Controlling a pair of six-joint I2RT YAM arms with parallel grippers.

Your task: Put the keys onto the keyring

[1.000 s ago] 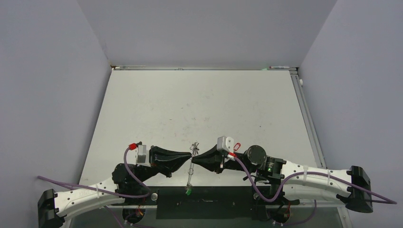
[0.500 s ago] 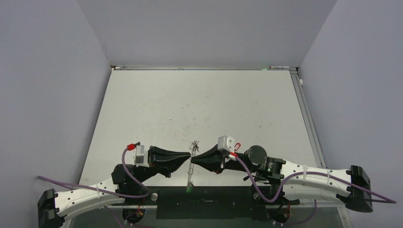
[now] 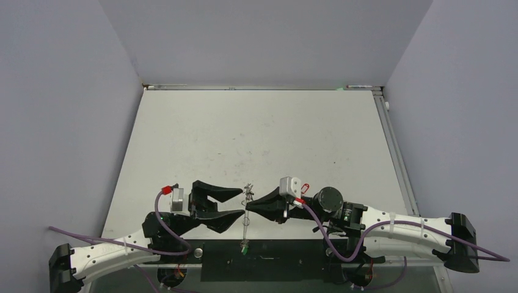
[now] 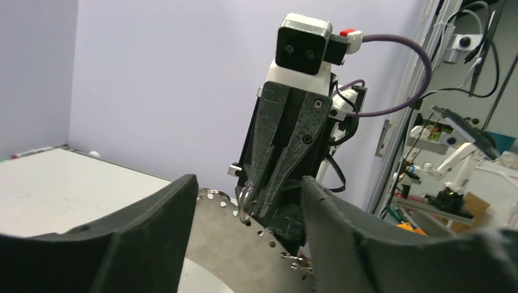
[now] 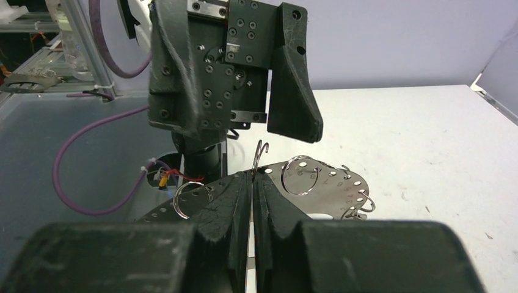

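Our right end effector (image 3: pixel 251 206) is closed on the keyring (image 5: pixel 333 183), pinching it by its rim and holding it edge-up above the table (image 3: pixel 256 134), at the table's 6 o'clock, near the arm bases. The green-tag key (image 3: pixel 244 246) hangs at the keyring's low end, so we judge that one is already on. We cannot pick out any other key for certain.

Our left end effector (image 3: pixel 239 204) is open at the keyring's 9 o'clock. Its fingers are spread along the left side of the keyring's line and touch nothing. We read this step as letting go with the left, while the right keeps hold of the keyring.

To do it well, we would:
- back off slowly toward 9 o'clock, squarely away from the right fingertips
- keep clear of the small rings (image 5: pixel 299 175) and the wire hook (image 5: pixel 259 152) above the right fingertips, since those are loose and would swivel out
- open fully before drawing back, so the keyring does not pivot
- not slacken the right grip as the left lets go — a thin metal edge slips easily

The main risk is knocking the keyring askew as the left draws away.
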